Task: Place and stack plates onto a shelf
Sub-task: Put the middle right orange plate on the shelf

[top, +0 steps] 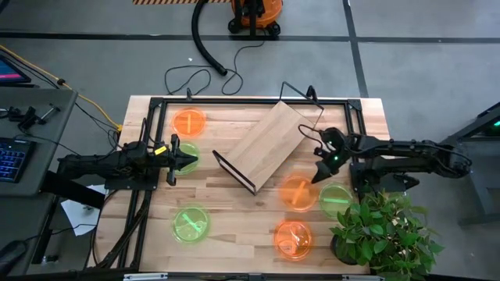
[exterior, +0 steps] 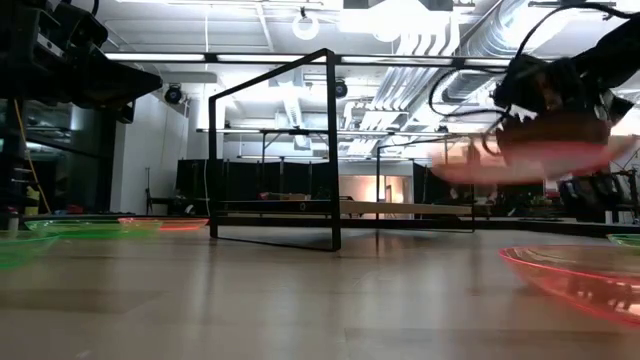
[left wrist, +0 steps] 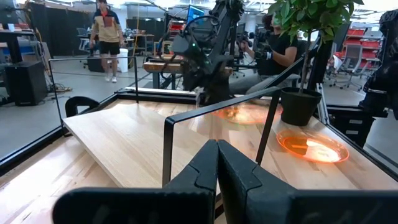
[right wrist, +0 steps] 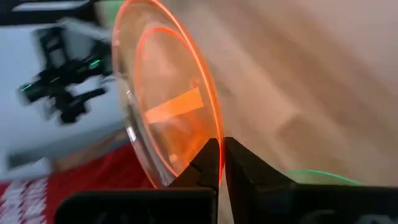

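We count six plates: three orange, three green. The right end effector (top: 319,173) is pinched on the rim of one orange plate (top: 297,192), lifted at the shelf's (top: 269,143) 4 o'clock. The left end effector (top: 173,161) is closed, empty, above a green plate (top: 187,158) on the bench (top: 234,226).

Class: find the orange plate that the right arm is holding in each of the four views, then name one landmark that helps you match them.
High view: the held orange plate is right of centre, beside the shelf.
Low view: upper right, blurred, off the table.
Left wrist view: beyond the shelf, under the right gripper.
Right wrist view: centre, tilted, rim between that arm's own fingers.
Shared landmark: the shelf's black frame, in all views except the right wrist one.
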